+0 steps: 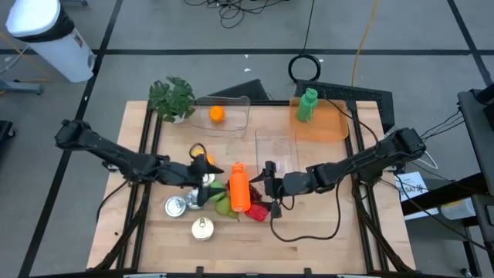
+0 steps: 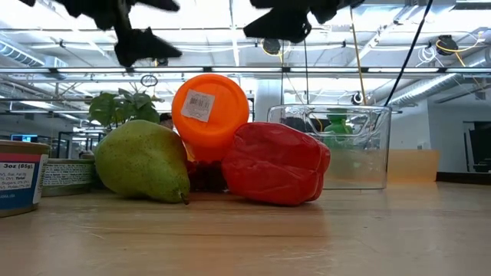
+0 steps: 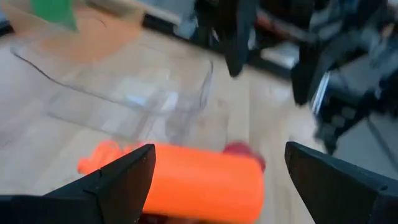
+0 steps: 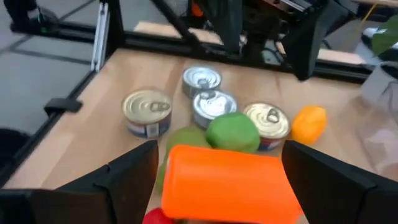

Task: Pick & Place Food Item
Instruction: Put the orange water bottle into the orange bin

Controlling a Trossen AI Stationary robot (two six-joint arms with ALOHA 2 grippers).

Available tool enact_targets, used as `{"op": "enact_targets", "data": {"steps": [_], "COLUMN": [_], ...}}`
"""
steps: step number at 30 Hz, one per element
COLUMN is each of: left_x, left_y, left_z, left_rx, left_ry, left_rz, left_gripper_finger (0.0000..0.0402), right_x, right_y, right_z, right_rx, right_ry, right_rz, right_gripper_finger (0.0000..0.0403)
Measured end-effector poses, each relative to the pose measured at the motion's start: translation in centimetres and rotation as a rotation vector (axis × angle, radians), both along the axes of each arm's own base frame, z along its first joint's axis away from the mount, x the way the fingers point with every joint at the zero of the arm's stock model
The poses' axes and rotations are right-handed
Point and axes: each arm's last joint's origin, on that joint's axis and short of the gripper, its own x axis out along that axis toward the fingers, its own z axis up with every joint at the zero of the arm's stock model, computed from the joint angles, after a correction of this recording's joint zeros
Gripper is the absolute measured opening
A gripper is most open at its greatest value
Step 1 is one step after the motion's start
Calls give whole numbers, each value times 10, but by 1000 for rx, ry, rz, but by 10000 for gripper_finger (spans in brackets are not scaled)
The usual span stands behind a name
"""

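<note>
An orange bottle lies on its side on top of heaped food on the wooden table, among a green pear, a red pepper and several cans. My left gripper hangs open just left of the bottle and above it. In its wrist view the bottle shows between and beyond the fingers. My right gripper hangs open just right of the bottle, which shows the same way in that wrist view. In the low view both grippers are well above the food, touching nothing.
One clear container stands right of centre. Another at the far side holds an orange fruit. A green bottle stands on an orange tray, and a plant at the far left. Cans lie near the front.
</note>
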Motion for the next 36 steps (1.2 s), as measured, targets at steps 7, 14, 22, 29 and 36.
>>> {"op": "enact_targets", "data": {"steps": [7,14,22,29,36], "left_x": [22,35,33,29,31], "left_y": [2,12,12,12,13], "left_z": [-40,-47,-53,-59,-60], "left_rx": [-20,-322,-518,-594,-636], "left_ry": [150,116,193,276,260], "left_rz": [112,224,263,323,353], "left_gripper_finger": [365,365,365,365,365], "right_x": [11,13,8,8,8], "right_y": [-13,-23,-24,-21,-22], "right_z": [-18,-20,-29,-28,-28], "right_rx": [54,100,170,173,171], "right_ry": [73,90,206,197,196], "right_rz": [-25,-60,-30,-25,-26], "right_gripper_finger": [321,320,320,320,320]}}
